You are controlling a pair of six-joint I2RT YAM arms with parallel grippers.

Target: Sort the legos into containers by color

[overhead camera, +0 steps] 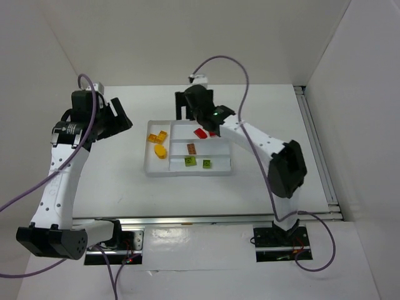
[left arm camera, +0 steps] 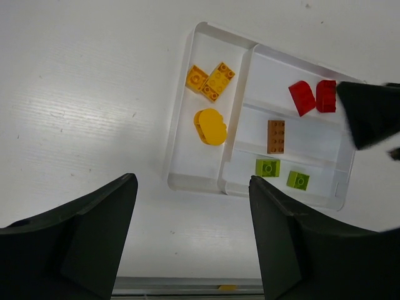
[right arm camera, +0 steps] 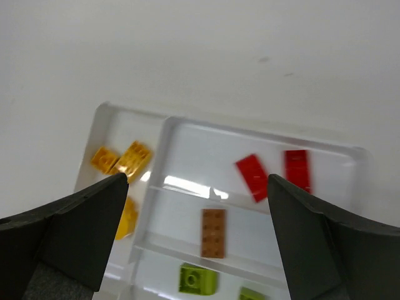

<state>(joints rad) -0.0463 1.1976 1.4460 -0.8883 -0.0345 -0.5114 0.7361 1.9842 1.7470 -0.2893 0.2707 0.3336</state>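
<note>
The white tray [overhead camera: 150,170] of containers lies mid-table. Its left compartment holds yellow legos [overhead camera: 157,135], the far one two red legos [overhead camera: 200,133], the middle one a brown lego [overhead camera: 192,149], and the near one two green legos [overhead camera: 190,162]. My right gripper [overhead camera: 199,119] hovers open over the far compartment, holding nothing. The red legos [right arm camera: 252,177] and the brown lego [right arm camera: 213,232] show between its fingers [right arm camera: 194,181]. My left gripper [overhead camera: 123,115] hangs open and empty left of the tray. It [left arm camera: 192,180] looks down on the tray [left arm camera: 181,100] and its yellow legos [left arm camera: 210,80].
White walls enclose the table on the left, far and right sides. A metal rail [overhead camera: 206,220] runs along the near edge, and another [overhead camera: 315,150] along the right side. Purple cables loop from both arms.
</note>
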